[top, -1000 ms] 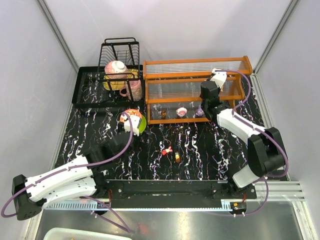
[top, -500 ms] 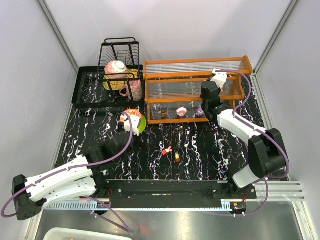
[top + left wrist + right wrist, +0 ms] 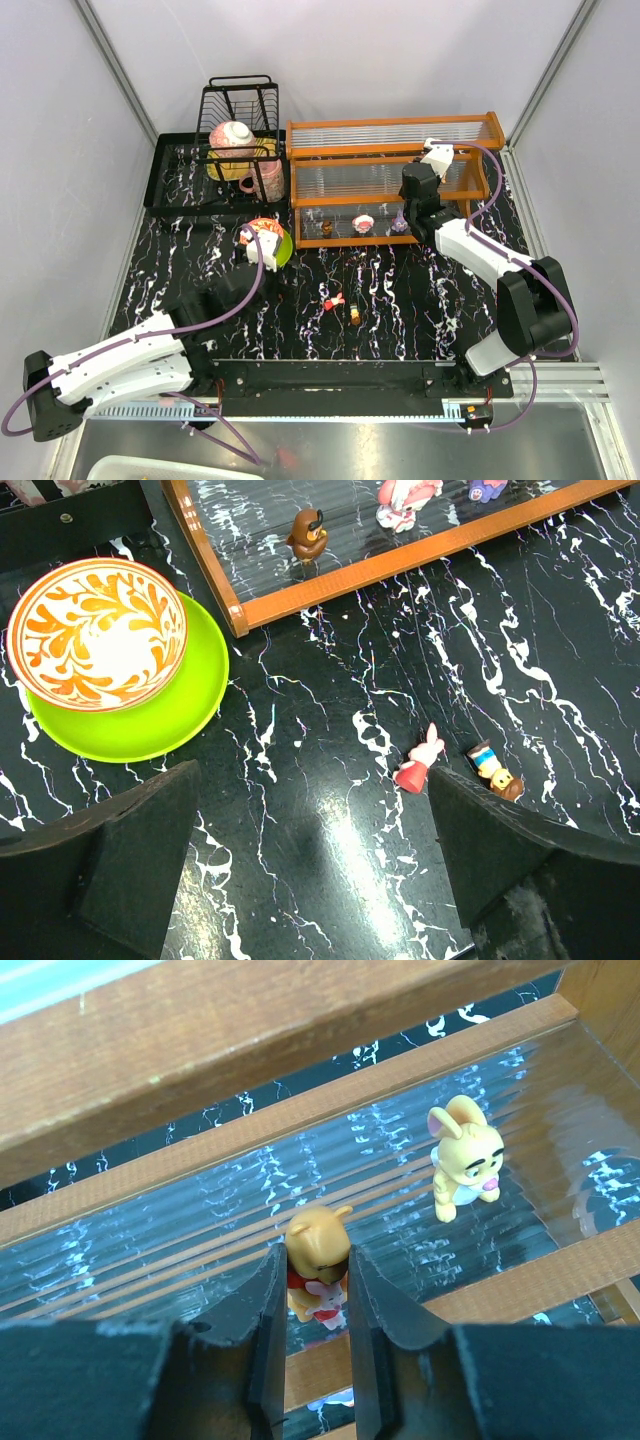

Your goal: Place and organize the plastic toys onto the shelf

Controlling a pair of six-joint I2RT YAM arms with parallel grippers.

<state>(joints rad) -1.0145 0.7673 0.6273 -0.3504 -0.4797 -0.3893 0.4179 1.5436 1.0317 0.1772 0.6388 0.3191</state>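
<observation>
The right hand (image 3: 315,1260) is pinched close on a yellow bear toy (image 3: 318,1243) in a red shirt, holding it over a clear ribbed tier of the orange shelf (image 3: 300,1110). A yellow rabbit toy (image 3: 462,1165) stands on that same tier just to the right. The left hand (image 3: 315,870) hangs spread wide and empty over the black worktop (image 3: 300,730), where a red toy (image 3: 420,763) and a brown-headed toy (image 3: 493,772) lie side by side near one finger, with a patterned bowl (image 3: 97,633) on a green plate (image 3: 190,700) further left.
</observation>
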